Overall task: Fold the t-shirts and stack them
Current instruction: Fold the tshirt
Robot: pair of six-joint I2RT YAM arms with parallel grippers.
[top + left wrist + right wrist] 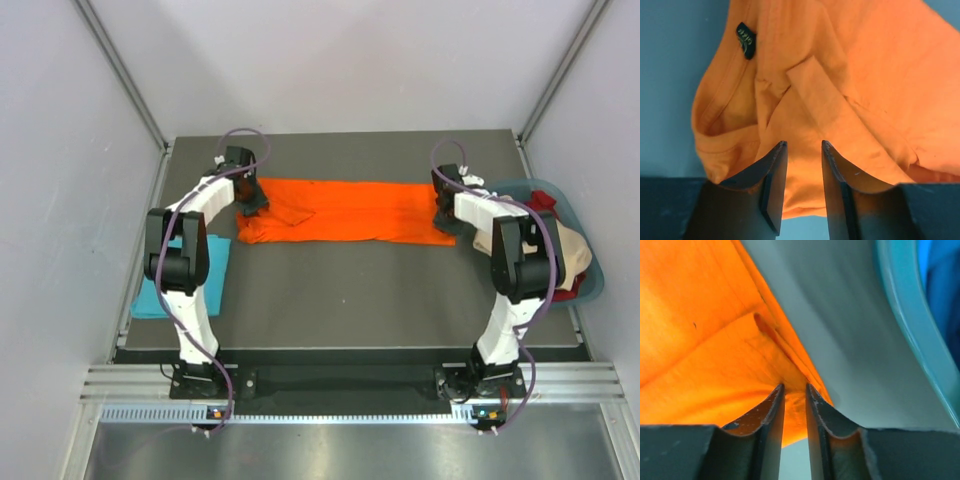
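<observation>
The orange t-shirt (340, 210) lies as a long folded band across the far half of the table. At its left, collar end, my left gripper (255, 205) hovers. In the left wrist view that gripper (804, 145) is open, and the orange t-shirt (840, 75) lies slack beneath its jaws. My right gripper (443, 215) is at the band's right end. In the right wrist view it (795, 386) is slightly open at the edge of the orange t-shirt (700, 340), with creases running to the tips. The turquoise t-shirt (180, 275) lies folded at the table's left edge.
A teal bin (585, 260) holding red and beige clothes stands at the right edge, close to the right arm; its rim (910, 325) shows in the right wrist view. A black neck label (745, 40) marks the collar. The dark tabletop (400, 290) stretches in front of the shirt.
</observation>
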